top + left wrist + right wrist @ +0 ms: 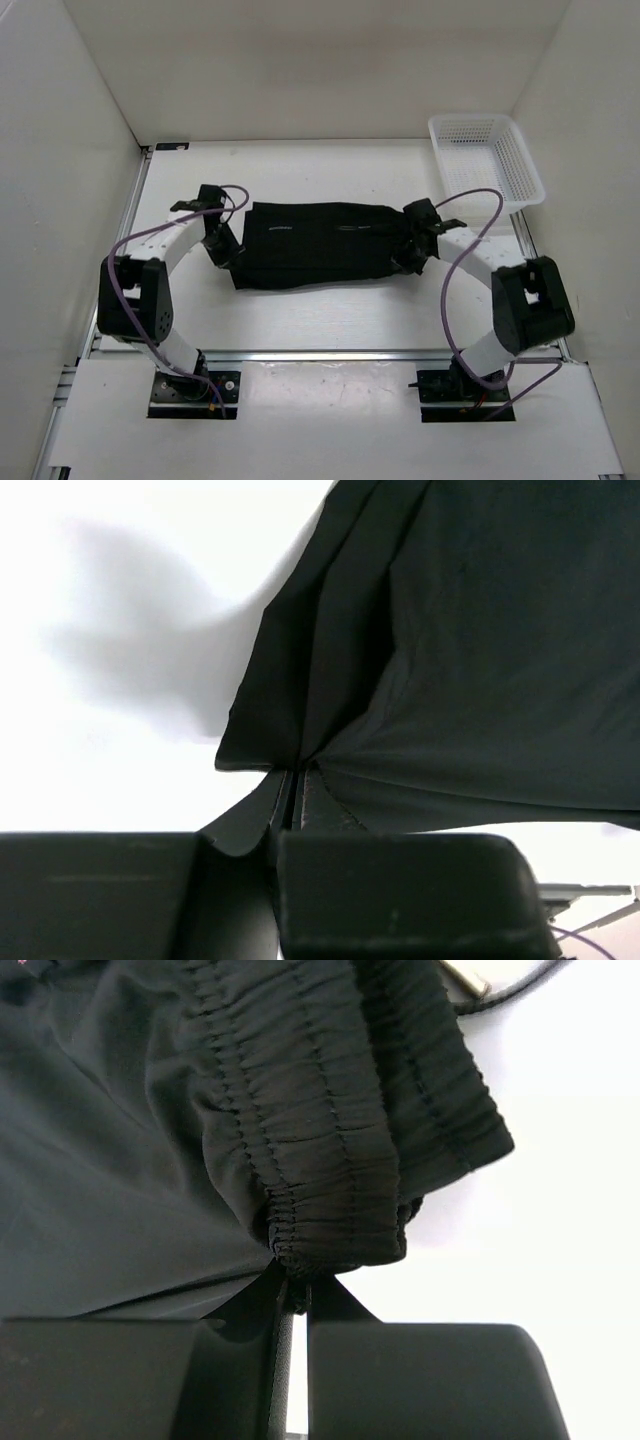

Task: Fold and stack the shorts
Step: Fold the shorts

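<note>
The black shorts (320,243) lie folded lengthwise in the middle of the white table, stretched between both arms. At their left end my left gripper (226,253) is shut on the hem; the left wrist view shows the cloth (450,650) pinched between the fingertips at the left gripper (290,780). At the right end my right gripper (410,252) is shut on the gathered elastic waistband (330,1160), with the band's edge caught at the right gripper's tips (297,1278). Both ends look slightly lifted.
A white mesh basket (487,160) stands at the back right corner of the table. White walls close in the workspace on the left, back and right. Purple cables loop from both arms.
</note>
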### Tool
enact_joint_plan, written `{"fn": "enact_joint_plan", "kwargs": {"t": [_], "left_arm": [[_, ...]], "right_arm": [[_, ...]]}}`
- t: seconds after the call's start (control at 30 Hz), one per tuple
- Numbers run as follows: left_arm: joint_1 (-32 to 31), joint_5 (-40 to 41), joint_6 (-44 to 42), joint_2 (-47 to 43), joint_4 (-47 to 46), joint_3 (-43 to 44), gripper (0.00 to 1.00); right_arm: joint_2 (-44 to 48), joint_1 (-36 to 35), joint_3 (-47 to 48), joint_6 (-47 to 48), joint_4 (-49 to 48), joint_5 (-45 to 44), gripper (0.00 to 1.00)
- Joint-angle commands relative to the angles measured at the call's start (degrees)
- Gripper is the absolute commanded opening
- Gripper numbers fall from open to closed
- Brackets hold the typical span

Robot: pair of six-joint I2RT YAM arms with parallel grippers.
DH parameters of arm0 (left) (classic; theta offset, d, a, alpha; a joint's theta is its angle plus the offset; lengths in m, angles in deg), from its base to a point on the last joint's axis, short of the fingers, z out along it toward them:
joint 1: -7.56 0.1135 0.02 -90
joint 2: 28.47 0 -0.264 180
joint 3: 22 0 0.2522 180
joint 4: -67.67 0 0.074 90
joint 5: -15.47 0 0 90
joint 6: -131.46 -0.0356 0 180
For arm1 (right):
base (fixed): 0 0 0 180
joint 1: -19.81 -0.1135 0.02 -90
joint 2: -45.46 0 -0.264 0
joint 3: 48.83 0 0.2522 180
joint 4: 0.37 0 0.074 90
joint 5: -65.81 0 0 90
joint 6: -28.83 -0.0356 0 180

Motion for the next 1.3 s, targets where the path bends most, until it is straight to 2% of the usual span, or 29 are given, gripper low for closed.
{"fn": "enact_joint_plan", "kwargs": {"t": [0.0,0.07,0.13,0.17,0.2,0.23,0.27,0.3,0.33,0.4,0.47,0.57,0.77,0.87,1.0,1.23,1.27], "left_arm": [[1.0,4.1,1.4,-10.0,-1.9,-4.1,0.1],[1.0,4.1,1.9,-12.3,-1.9,-6.8,0.1],[1.0,4.1,3.1,-15.1,-1.9,-10.5,0.12],[1.0,3.4,3.1,-15.7,-1.9,-11.5,0.21],[1.0,3.4,3.1,-16.3,-1.3,-12.8,0.43],[1.0,2.7,3.1,-17.0,-1.3,-12.8,0.57],[1.0,2.7,3.1,-17.1,-0.6,-12.8,0.69],[1.0,2.7,3.1,-17.7,0.1,-12.8,0.76],[1.0,3.4,3.1,-18.5,1.5,-11.1,0.86],[1.0,4.1,2.5,-19.3,2.7,-8.1,0.86],[1.0,5.1,2.4,-19.3,3.2,-6.6,0.86],[1.0,6.3,1.8,-17.8,3.2,-4.2,0.79],[0.5,7.5,1.3,-11.3,2.7,1.4,0.77],[0.0,7.5,0.8,-8.2,2.1,2.9,0.75],[-0.5,8.1,0.8,-4.8,1.0,2.9,0.74],[-0.5,9.5,0.8,-2.4,-1.3,2.3,0.74],[0.9,9.5,0.8,-2.4,-1.8,2.3,0.74]], "right_arm": [[7.4,-0.4,-3.8,-0.1,0.7,-6.3,0.0],[11.3,-0.9,-7.9,-1.8,0.7,-6.3,0.0],[14.0,-2.7,-11.2,-2.4,1.2,-6.3,0.18],[16.8,-4.0,-12.1,-2.4,2.1,-6.9,0.28],[18.3,-4.7,-12.7,-2.9,2.8,-7.4,0.36],[19.8,-5.4,-13.5,-2.9,3.4,-8.1,0.49],[22.8,-6.6,-13.5,-2.9,4.5,-9.0,0.57],[24.5,-7.1,-13.5,-2.4,7.1,-11.2,0.66],[27.6,-7.1,-12.3,-1.9,8.6,-12.5,0.81],[30.3,-7.1,-11.2,-0.6,12.9,-16.2,0.92],[33.2,-6.2,-10.4,1.9,13.6,-16.9,0.96],[33.7,-2.8,-9.2,6.1,13.1,-14.7,0.96],[22.5,5.0,-4.5,13.0,8.0,-1.2,0.98],[19.7,7.9,-4.4,13.0,4.1,3.5,1.0],[17.7,13.0,-9.4,9.9,-2.5,10.5,1.0],[10.8,13.0,-12.0,10.4,-9.6,14.0,0.97],[10.2,13.0,-12.6,10.4,-10.4,14.0,0.97]]}}
